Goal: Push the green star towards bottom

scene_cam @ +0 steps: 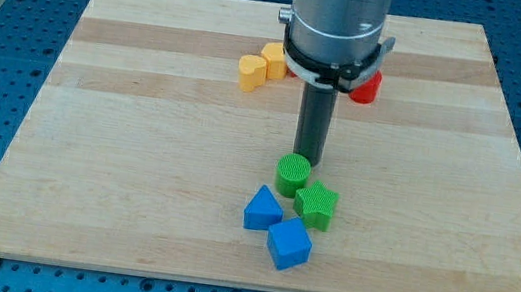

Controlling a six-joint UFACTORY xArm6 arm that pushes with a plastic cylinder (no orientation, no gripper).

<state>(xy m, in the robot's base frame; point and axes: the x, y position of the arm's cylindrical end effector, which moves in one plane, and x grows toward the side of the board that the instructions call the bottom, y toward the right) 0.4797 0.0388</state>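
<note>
The green star (316, 205) lies on the wooden board (139, 150) right of centre, toward the view's bottom. A green cylinder (292, 174) touches it on its upper left. My tip (306, 159) is just above the green cylinder, at its upper right edge, and above the green star. A blue triangular block (262, 210) sits left of the star and a blue cube (289, 244) sits just below it.
Near the view's top, a yellow heart-like block (251, 71) and a yellow hexagonal block sit side by side. A red block (366, 85) is partly hidden behind the arm's body. The board's bottom edge is close below the blue cube.
</note>
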